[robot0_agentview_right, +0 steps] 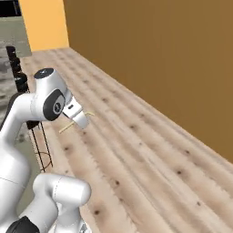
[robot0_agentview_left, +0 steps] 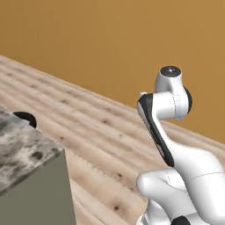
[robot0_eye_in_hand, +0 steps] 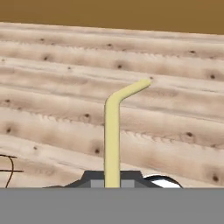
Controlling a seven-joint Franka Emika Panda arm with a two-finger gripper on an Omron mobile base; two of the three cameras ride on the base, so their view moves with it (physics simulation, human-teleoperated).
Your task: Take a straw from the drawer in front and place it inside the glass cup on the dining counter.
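Pale-yellow bendy straw (robot0_eye_in_hand: 112, 144) is pinched in the gripper (robot0_agentview_right: 81, 119), bent tip pointing to 1 o'clock over plank floor (robot0_eye_in_hand: 175, 122). Pickup looks done. Left: carry it to the dining counter (robot0_agentview_left: 26, 154) at 8 o'clock and drop it in the cup.

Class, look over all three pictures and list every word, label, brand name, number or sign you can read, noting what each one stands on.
None: no readable text, number or sign appears in any view.
The straw held in the shut gripper is plain pale yellow.
The dining counter has a speckled stone top, unmarked.
The wooden floor and orange-brown wall carry no lettering.
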